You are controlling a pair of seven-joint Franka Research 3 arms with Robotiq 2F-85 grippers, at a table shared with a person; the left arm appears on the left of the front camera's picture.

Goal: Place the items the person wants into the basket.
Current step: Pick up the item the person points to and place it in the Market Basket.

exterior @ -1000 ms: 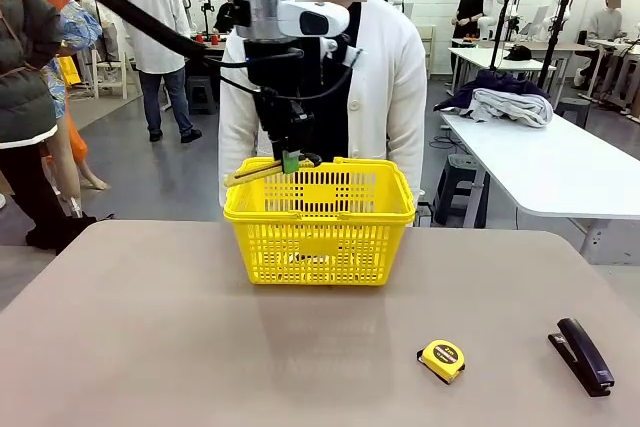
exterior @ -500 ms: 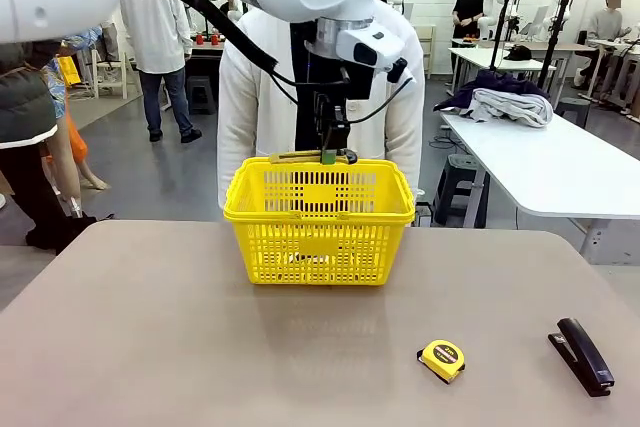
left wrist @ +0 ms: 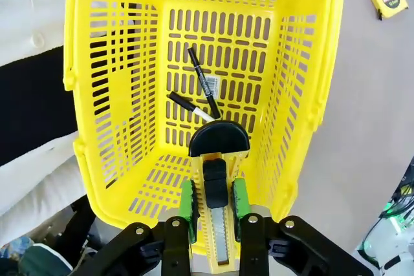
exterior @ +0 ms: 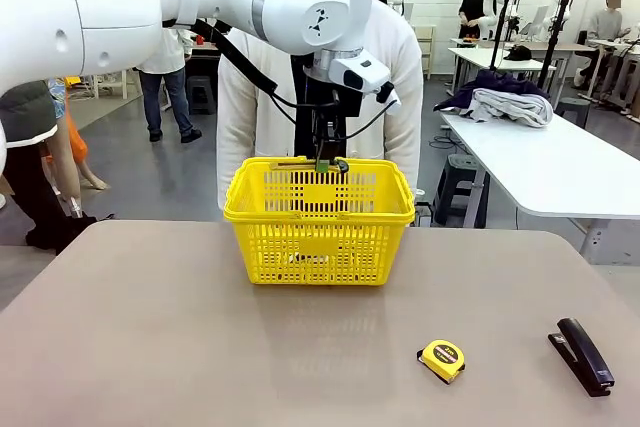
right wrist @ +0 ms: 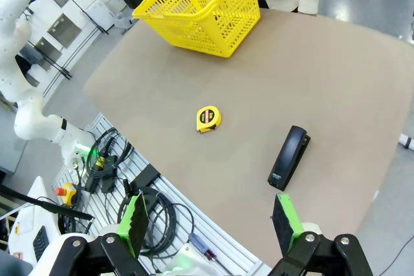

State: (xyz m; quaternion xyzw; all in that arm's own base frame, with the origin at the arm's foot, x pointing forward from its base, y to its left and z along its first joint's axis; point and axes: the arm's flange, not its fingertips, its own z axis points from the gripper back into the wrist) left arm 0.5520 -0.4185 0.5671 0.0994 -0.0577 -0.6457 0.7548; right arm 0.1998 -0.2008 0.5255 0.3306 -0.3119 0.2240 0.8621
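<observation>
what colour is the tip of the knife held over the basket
Black; the utility knife has a yellow body. Clearest in the left wrist view.

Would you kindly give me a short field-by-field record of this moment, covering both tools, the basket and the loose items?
left tool: shut on utility knife, above the basket
right tool: open, holding nothing, high over the table's near edge
basket: on the table, before the person
in basket: pen and marker, on the floor
on table: tape measure, stapler
</observation>
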